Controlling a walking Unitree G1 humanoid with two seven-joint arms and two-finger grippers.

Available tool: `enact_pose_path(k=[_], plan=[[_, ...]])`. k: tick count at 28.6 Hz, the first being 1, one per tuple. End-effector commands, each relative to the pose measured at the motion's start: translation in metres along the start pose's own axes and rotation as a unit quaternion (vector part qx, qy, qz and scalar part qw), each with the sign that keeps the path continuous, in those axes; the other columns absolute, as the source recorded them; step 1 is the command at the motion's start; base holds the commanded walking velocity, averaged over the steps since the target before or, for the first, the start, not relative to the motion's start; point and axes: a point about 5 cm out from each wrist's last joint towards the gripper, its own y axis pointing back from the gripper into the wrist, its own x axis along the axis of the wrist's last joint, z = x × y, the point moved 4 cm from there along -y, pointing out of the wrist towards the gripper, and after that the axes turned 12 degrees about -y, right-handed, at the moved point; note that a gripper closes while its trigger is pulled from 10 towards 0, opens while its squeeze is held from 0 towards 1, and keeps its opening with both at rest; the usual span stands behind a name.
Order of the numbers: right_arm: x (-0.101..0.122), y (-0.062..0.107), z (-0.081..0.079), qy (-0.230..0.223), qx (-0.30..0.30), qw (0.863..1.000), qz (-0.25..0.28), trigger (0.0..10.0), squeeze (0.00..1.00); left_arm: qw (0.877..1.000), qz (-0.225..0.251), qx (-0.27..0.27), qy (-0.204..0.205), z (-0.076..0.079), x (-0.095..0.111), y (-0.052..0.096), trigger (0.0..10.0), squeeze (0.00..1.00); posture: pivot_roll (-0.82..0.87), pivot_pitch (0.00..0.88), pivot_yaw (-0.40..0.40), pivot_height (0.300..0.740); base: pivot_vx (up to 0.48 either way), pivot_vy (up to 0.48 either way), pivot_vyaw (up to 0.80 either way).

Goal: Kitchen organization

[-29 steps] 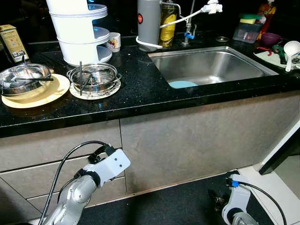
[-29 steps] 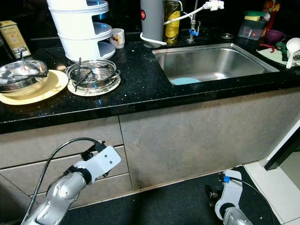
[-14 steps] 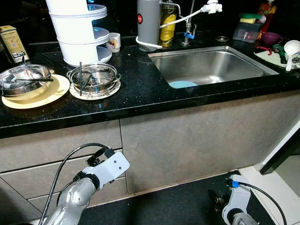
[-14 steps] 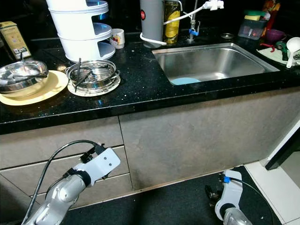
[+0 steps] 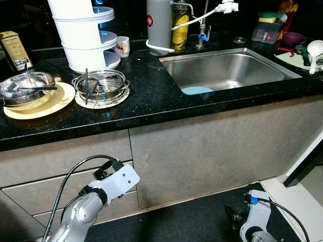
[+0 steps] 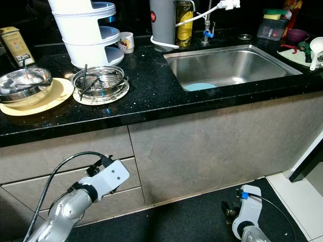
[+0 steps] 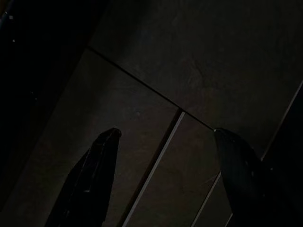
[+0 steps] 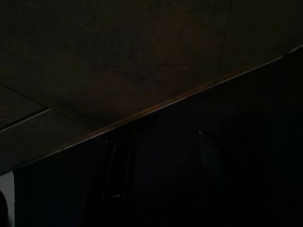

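Both arms are hanging low in front of the grey cabinet fronts (image 5: pixel 202 146), below the black table (image 5: pixel 146 96). The left gripper (image 7: pixel 163 142) is sitting with its two fingers (image 7: pixel 102 156) spread wide, nothing between them, pointing at a seam between cabinet panels (wrist view is dark). The right gripper (image 8: pixel 158 142) is hanging near the dark floor (image 5: pixel 192 222); its wrist view is too dark, so I cannot tell whether it is spread or pressed together.

On the table, far left, a steel bowl (image 5: pixel 25 85) is resting on a yellow plate (image 5: pixel 48 101), with a utensil lying across it. Just beside it, a second steel dish (image 5: pixel 101 83) holding dark utensils is sitting on a pale round plate (image 5: pixel 103 101). Behind these a white tiered container (image 5: pixel 83 35) is standing upright, a small mug (image 5: pixel 121 46) near it, and a yellow box (image 5: pixel 13 49) at the far left edge.

The steel sink (image 5: pixel 227 68) is taking up the right half, a light-blue item (image 5: pixel 196 90) lying in its front left corner. Behind the sink a grey cylinder (image 5: pixel 159 25) and an oil bottle (image 5: pixel 179 22) are standing side by side next to the faucet (image 5: pixel 222 9). At far right a white ladle (image 5: pixel 314 53) is lying on a tray, with a purple bowl (image 5: pixel 292 39) and a plastic box (image 5: pixel 267 33) behind it.
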Motion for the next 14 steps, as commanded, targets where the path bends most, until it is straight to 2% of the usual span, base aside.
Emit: enact_pose_path(k=[1,14], plan=[[0.0008,-0.0003,-0.0023,0.004,0.005,1.0,0.001,10.0,0.0,1.0,0.0,-0.005,-0.005,0.0004,-0.0014,0.0021,10.0,0.0,0.01,0.0,0.002,0.74,0.0,0.0,0.0],[0.0026,-0.0003,-0.0007,0.004,0.004,1.0,0.002,10.0,0.0,1.0,0.002,-0.005,-0.004,0.0016,0.001,0.001,10.0,0.0,0.01,0.0,-0.009,0.74,0.0,0.0,0.0]])
